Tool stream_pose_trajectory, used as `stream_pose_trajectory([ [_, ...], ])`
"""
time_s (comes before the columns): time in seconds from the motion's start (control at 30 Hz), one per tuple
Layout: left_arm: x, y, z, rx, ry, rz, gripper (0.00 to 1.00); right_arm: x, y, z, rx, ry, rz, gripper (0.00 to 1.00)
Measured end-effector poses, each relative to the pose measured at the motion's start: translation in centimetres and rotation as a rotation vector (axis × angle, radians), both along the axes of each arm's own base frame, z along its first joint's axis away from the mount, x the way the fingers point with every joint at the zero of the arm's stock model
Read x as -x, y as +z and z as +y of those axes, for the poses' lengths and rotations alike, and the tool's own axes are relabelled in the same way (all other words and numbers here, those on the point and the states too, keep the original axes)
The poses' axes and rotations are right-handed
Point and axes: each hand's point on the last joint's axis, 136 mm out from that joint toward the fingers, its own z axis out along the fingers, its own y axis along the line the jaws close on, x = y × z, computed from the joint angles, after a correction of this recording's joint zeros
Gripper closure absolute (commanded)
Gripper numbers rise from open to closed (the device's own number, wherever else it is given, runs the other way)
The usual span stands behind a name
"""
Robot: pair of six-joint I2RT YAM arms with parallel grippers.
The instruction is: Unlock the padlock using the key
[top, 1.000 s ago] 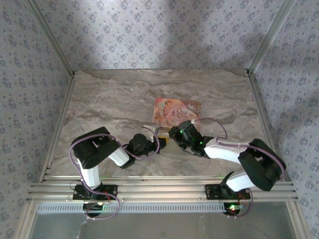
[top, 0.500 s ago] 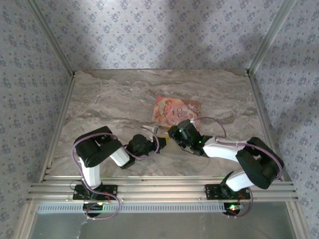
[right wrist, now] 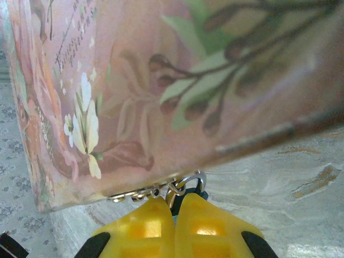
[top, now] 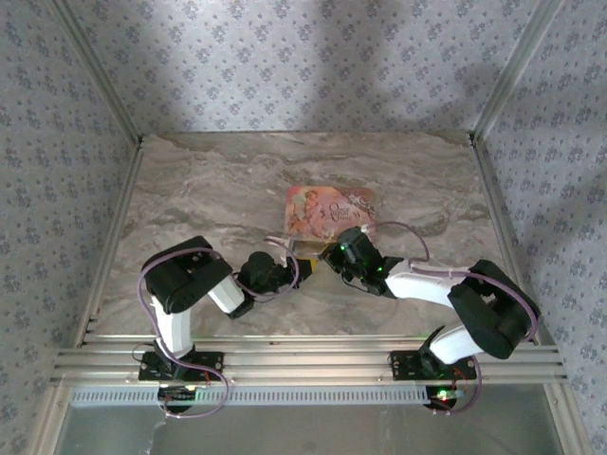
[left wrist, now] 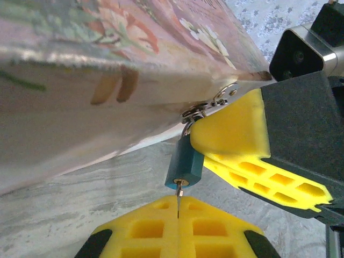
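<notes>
A tiny dark blue-green padlock [left wrist: 184,163] hangs by its silver shackle [right wrist: 194,179] from the hasp of the pink floral box [top: 330,209]. My left gripper [left wrist: 178,206] is shut on the key [left wrist: 179,192], held edge-on, and the key's tip sits in the keyhole on the padlock's underside. My right gripper [right wrist: 174,203] is shut on the padlock, whose dark body shows between its yellow fingers [left wrist: 232,131]. In the top view the left gripper [top: 290,269] and the right gripper [top: 326,257] meet at the box's near edge.
The box lies on the marble tabletop [top: 209,199], near its middle. Patterned walls enclose the table on three sides. An aluminium rail [top: 303,360] runs along the near edge by the arm bases.
My right gripper has shut on the padlock. The box has shifted slightly left and away, and both grippers followed it.
</notes>
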Motion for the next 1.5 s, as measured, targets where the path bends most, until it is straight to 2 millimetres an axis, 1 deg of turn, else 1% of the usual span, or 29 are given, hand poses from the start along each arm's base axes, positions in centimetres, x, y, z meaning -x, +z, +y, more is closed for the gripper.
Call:
stream_pose_trajectory([
  [0.07,0.0,0.0,0.0,0.004,-0.011,0.004,1.00,0.0,0.0,0.0,-0.001,0.001,0.002,1.00],
  [0.17,0.1,0.1,0.0,0.010,-0.022,0.011,1.00,0.0,0.0,0.0,-0.002,-0.004,0.007,0.66],
  [0.2,0.2,0.2,-0.1,0.016,-0.026,0.013,1.00,0.1,-0.1,-0.1,0.002,-0.004,0.008,0.58],
  [0.23,0.2,0.3,-0.1,0.022,-0.028,0.015,1.00,0.2,-0.1,-0.1,0.005,-0.002,0.011,0.54],
  [0.3,0.2,0.5,-0.2,0.037,-0.027,0.023,1.00,0.5,-0.4,-0.1,0.011,0.002,0.022,0.51],
  [0.43,0.2,0.3,-0.2,0.053,-0.019,0.053,1.00,1.1,-1.1,-0.3,0.017,0.003,0.055,0.50],
  [0.7,0.2,0.3,-0.3,0.094,-0.004,0.115,1.00,1.1,-1.1,-0.2,-0.014,-0.011,0.051,0.53],
  [0.93,0.2,0.2,-0.2,0.102,0.003,0.134,1.00,0.7,-1.2,0.3,-0.035,-0.009,0.041,0.61],
  [1.07,0.2,0.2,-0.2,0.102,0.003,0.136,1.00,0.4,-0.9,0.6,-0.052,-0.006,0.036,0.73],
  [1.27,-0.1,0.1,0.1,0.101,0.007,0.142,1.00,0.3,-0.7,0.7,-0.046,0.015,0.036,0.98],
  [1.3,-0.2,0.0,0.2,0.099,0.011,0.144,1.00,0.3,-0.7,0.8,-0.046,0.020,0.032,1.00],
  [1.37,-0.4,0.0,0.4,0.100,0.014,0.146,0.94,0.2,-0.5,0.9,-0.045,0.025,0.028,1.00],
  [1.43,-0.4,0.1,0.4,0.100,0.011,0.148,0.90,0.2,-0.5,0.9,-0.044,0.027,0.025,1.00],
  [1.47,-0.4,0.1,0.4,0.099,0.012,0.150,0.86,0.2,-0.5,0.9,-0.044,0.027,0.025,1.00],
  [1.5,-0.4,0.2,0.5,0.099,0.012,0.154,0.80,0.2,-0.5,1.0,-0.047,0.029,0.024,1.00],
])
